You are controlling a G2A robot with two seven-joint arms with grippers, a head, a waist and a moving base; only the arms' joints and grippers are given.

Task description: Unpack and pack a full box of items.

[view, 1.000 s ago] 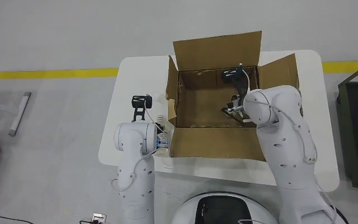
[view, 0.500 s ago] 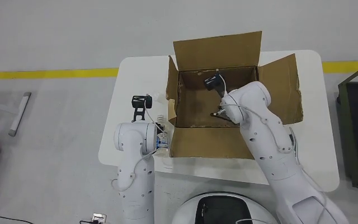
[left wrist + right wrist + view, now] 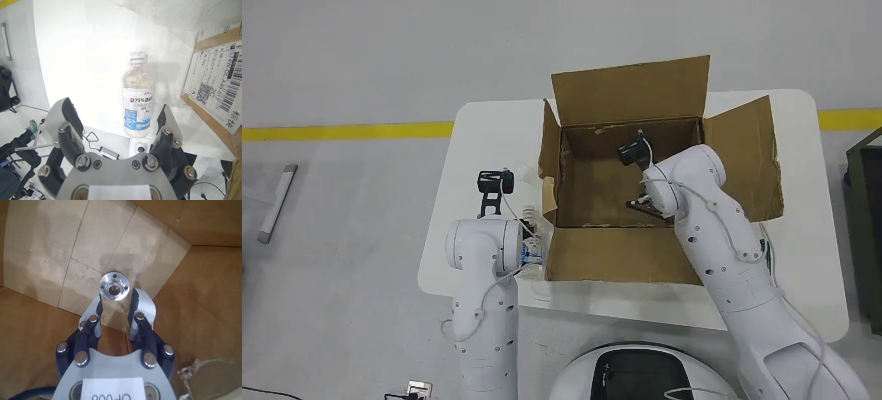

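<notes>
Inside the cardboard box point(image 3: 592, 190), my right end effector point(image 3: 117, 294) hangs with fingers apart over the metal flange point(image 3: 114, 287) — likely heavy, rigid, slick — I'd pinch across its rim.

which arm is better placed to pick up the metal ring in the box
Right. The right gripper is inside the box, open, with the metal ring just past its fingertips. The left gripper is outside the box, open beside the bottle on the table.
</notes>
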